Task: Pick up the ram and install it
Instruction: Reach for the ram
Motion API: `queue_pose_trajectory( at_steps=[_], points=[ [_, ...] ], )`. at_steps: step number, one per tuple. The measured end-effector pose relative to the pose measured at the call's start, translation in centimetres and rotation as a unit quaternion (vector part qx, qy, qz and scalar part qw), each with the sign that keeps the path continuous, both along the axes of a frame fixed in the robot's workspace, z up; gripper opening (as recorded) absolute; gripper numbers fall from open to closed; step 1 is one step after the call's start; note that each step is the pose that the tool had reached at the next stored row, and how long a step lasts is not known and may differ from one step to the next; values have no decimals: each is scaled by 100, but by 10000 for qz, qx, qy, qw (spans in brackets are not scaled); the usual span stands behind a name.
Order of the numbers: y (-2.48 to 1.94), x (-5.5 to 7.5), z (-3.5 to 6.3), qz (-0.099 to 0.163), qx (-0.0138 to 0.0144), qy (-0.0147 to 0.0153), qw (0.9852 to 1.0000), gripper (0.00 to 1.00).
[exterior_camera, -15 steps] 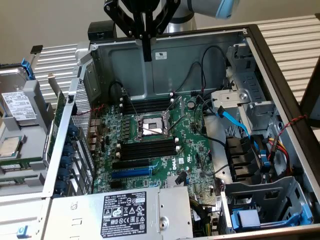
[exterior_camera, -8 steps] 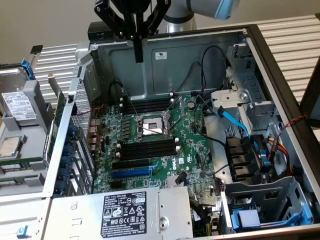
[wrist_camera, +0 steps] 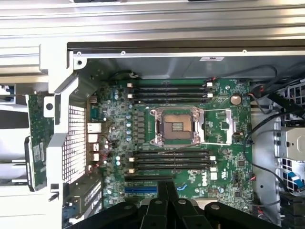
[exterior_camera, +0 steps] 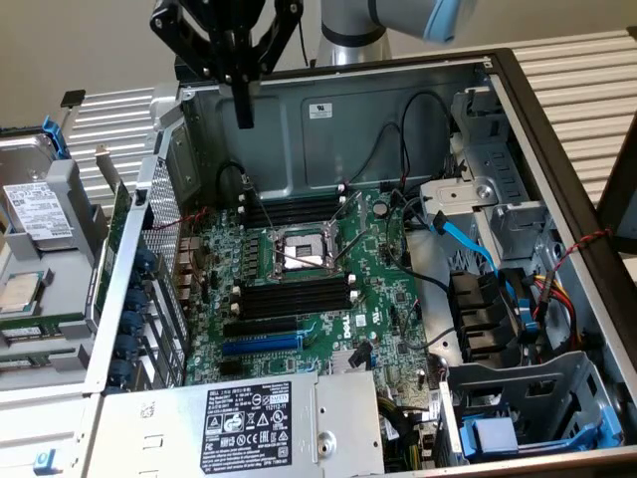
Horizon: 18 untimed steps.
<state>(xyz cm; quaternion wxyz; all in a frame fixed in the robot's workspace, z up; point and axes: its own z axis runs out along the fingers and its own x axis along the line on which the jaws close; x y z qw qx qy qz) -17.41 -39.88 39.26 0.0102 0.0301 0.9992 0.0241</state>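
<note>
End effector (exterior_camera: 244, 119) up high over the open computer case (exterior_camera: 398, 110), hanging above its back corner, fingers pressed tight together and pointing straight down. Nothing between them, nothing touched. From the wrist view the same dark fingertips (wrist_camera: 166, 193) sit closed over the motherboard (wrist_camera: 224, 109).

Now the ram (exterior_camera: 114, 239): it is outside the case, off toward the exterior view's left and lower than the end effector, well apart from it, just beyond the perforated side wall (exterior_camera: 164, 289). It is a long green stick.

Its long axis runs away from that perforated wall (wrist_camera: 74, 143), left to right in the exterior view. That puts it roughly parallel to the black memory slots (exterior_camera: 294, 209) on the board.

Inside the case, the slots with white end clips flank the processor socket (exterior_camera: 304, 251), and a blue expansion slot (exterior_camera: 261, 345) lies nearer the camera.
</note>
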Motion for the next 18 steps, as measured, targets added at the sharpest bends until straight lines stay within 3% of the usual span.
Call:
queue_pose_trajectory(
  at_steps=[18],
  points=[
    [0,-779,-15,59,0,3,10000,11]
  ],
)
